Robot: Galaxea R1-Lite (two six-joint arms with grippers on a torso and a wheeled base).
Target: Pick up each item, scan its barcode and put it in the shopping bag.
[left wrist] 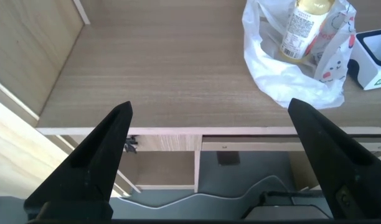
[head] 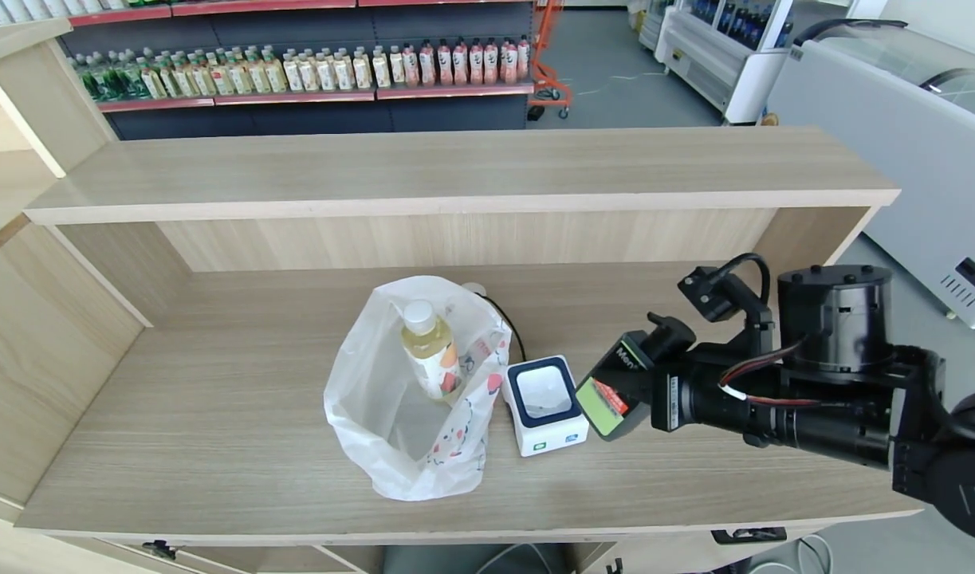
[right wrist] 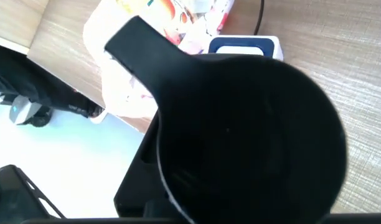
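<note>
Green-labelled dark can [head: 615, 384] clenched in right jaws, just right of the scanner [head: 544, 402] — turn barcode toward its window, hold steady, then across to the shopping bag [head: 375, 422] just left of it. Left jaws released, well apart from the scanner.

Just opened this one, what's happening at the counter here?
It's a checkout run. The right hand holds a dark container with a green label, just beside the white scanner on the counter. A bottle already stands in the open shopping bag next to the scanner. The left hand is open and empty above the counter's near edge.
</note>
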